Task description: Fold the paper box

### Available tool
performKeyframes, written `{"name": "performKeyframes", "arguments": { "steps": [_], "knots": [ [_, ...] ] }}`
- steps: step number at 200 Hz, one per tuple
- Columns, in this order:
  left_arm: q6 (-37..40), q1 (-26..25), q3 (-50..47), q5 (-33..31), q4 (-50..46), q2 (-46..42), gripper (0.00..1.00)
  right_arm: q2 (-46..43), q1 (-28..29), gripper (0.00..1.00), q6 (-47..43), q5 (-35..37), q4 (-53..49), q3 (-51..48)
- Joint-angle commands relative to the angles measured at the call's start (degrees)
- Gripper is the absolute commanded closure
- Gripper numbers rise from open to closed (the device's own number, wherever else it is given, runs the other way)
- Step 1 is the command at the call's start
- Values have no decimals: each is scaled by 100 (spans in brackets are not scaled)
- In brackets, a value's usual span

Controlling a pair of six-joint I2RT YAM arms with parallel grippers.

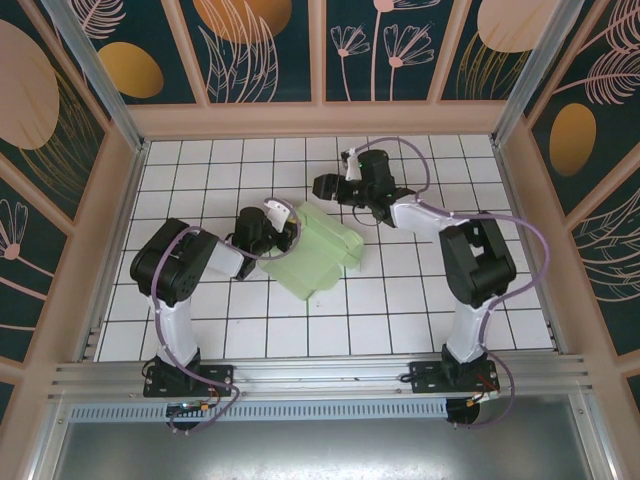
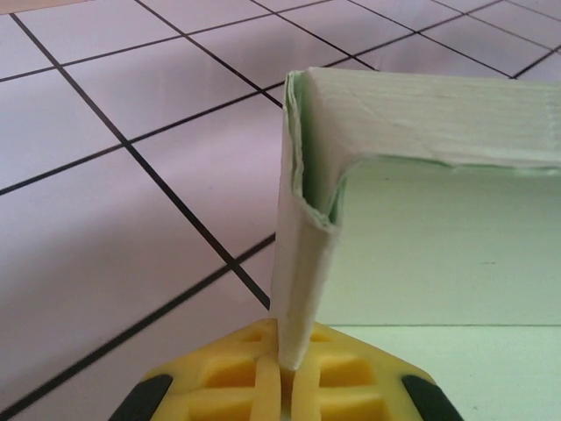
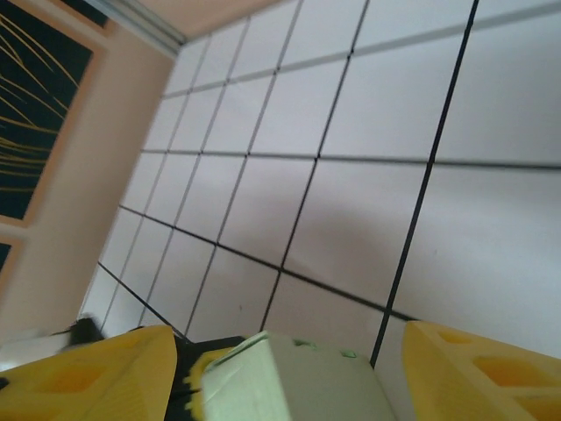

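Note:
The paper box (image 1: 325, 255) is pale mint-green card, partly folded, lying mid-table. My left gripper (image 1: 284, 233) is at its left edge. In the left wrist view a doubled, upright wall of the paper box (image 2: 307, 254) stands pinched between the yellow fingers (image 2: 351, 386), so the left gripper (image 2: 290, 361) is shut on it. My right gripper (image 1: 330, 188) hangs just beyond the box's far end. In the right wrist view a corner of the paper box (image 3: 298, 386) sits low between the wide-apart yellow fingers (image 3: 482, 377), with gaps on both sides. The right gripper (image 3: 289, 379) is open.
The white tiled table (image 1: 420, 300) is ringed by a pink wall (image 1: 320, 118) at the back and sides. A metal rail (image 1: 320, 372) runs along the near edge by the arm bases.

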Motion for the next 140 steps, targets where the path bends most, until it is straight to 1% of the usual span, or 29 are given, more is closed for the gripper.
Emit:
{"name": "performKeyframes", "arguments": {
  "steps": [1, 23, 30, 51, 75, 91, 100, 120, 140],
  "knots": [
    [116, -113, -356, -207, -89, -133, 93, 188, 197, 31, 236, -368, -78, 215],
    [-12, -123, -605, -225, 171, -85, 93, 327, 258, 32, 258, -428, 10, 157],
    [-52, -116, -669, -225, 308, -44, 93, 370, 377, 31, 288, -450, 52, 141],
    [-93, -118, -686, -213, 453, 67, 91, 506, 420, 34, 397, -500, 125, 125],
    [-63, -118, -633, -246, 346, 67, 88, 615, 467, 40, 422, -559, 156, 139],
    [-62, -120, -598, -281, 283, 64, 81, 662, 478, 45, 392, -510, 148, 81],
    [-69, -115, -576, -319, 249, 45, 79, 692, 460, 51, 371, -496, 131, 43],
    [-40, -118, -457, -378, 104, 68, 78, 767, 460, 61, 318, -462, 88, -28],
    [-101, -118, -391, -431, 88, 95, 77, 800, 460, 64, 267, -437, 71, -128]
  ]
}}
